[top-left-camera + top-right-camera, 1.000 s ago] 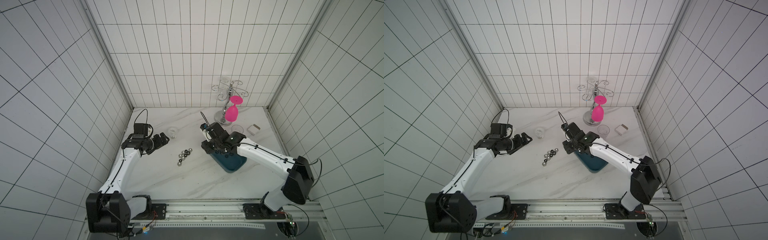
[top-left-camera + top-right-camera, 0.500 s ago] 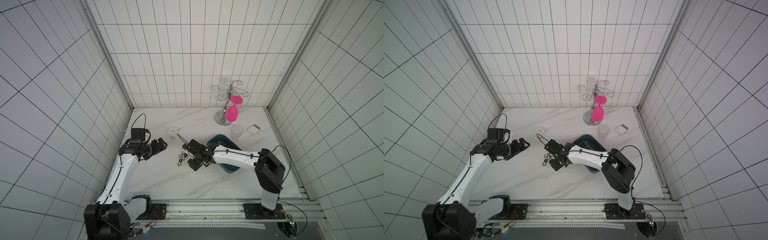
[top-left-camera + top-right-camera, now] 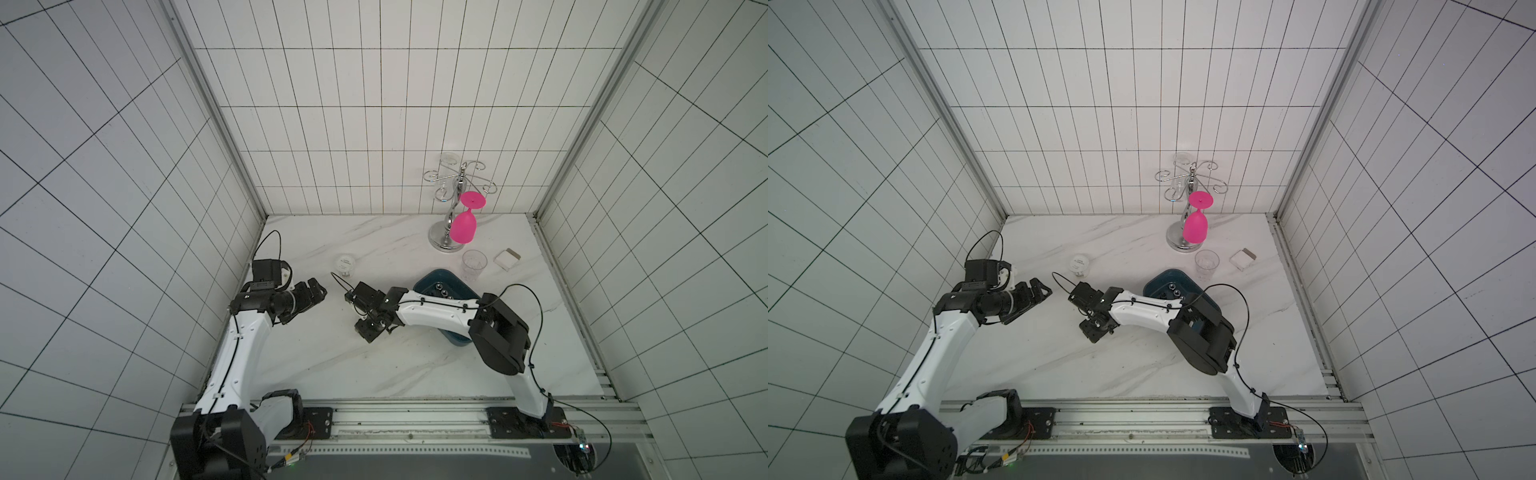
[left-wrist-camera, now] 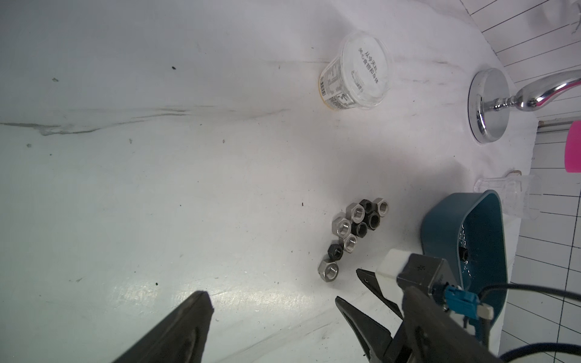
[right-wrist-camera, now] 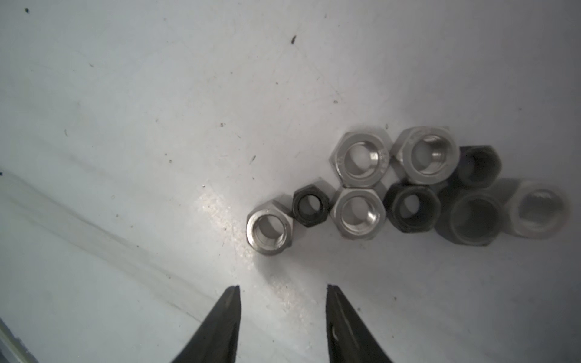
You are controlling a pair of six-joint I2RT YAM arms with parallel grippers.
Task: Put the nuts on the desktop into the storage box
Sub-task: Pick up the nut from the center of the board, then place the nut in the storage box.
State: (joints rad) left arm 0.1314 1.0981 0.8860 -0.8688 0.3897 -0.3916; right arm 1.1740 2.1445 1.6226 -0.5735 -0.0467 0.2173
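**Right jaws poised beside the nut cluster**

The right jaws are held apart just above the desk [image 3: 332, 374], with nothing between them, just short of the nuts [image 5: 358, 212]. Nine nuts, five silver and four black, are seen bunched together on the desk. The left jaws are likewise held apart and empty, pointed toward the cluster. To the right of the nuts, the storage box [image 3: 432, 277] is partly covered by the right arm [image 3: 432, 311]. Small dark pieces inside are probably nuts. Just beyond it stands a clear cup [image 3: 473, 266].
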